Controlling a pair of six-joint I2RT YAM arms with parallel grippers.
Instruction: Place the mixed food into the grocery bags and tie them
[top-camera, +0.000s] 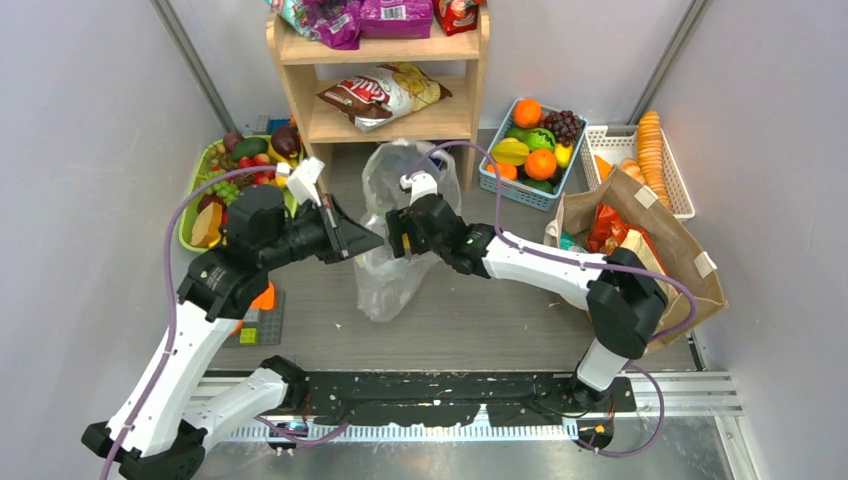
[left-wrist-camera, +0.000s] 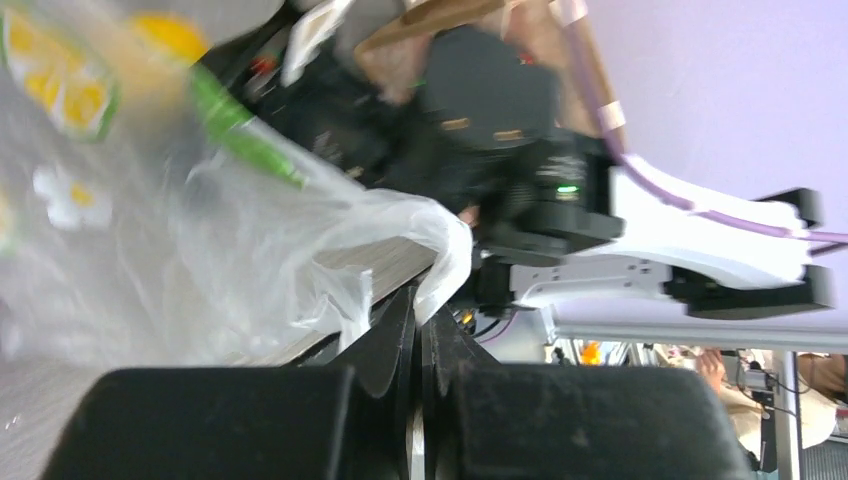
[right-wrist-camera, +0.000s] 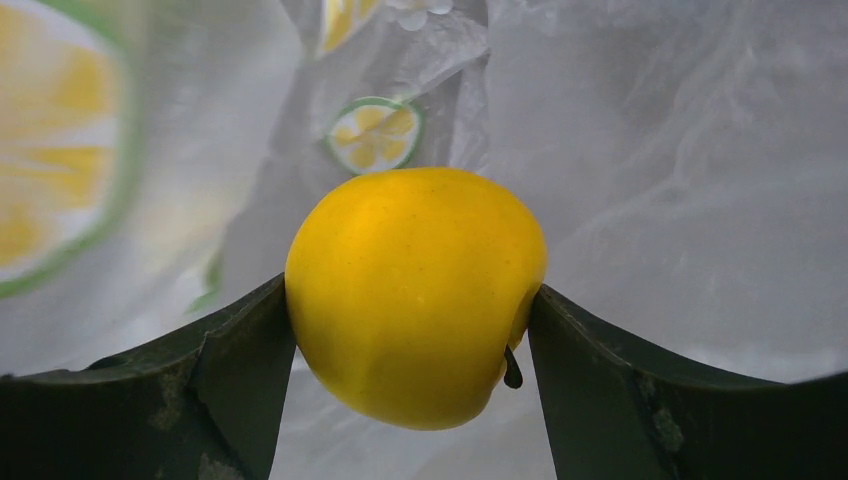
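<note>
Left claw (left-wrist-camera: 418, 318) clamped on rim of thin clear crinkly plastic bag (top-camera: 385, 285), standing on tabletop (top-camera: 480, 320). Right claw (top-camera: 395, 243) grips round glossy yellow fruit (right-wrist-camera: 415, 295) at bag mouth. Risk: film slips from pinch, mouth collapses, fruit drops outside.

Crinkly clear plastic bag (top-camera: 390, 270), smooth glossy yellow fruit (right-wrist-camera: 415, 295), pale wooden shelf (top-camera: 380, 48), matt brown paper-like bag (top-camera: 680, 250)
</note>
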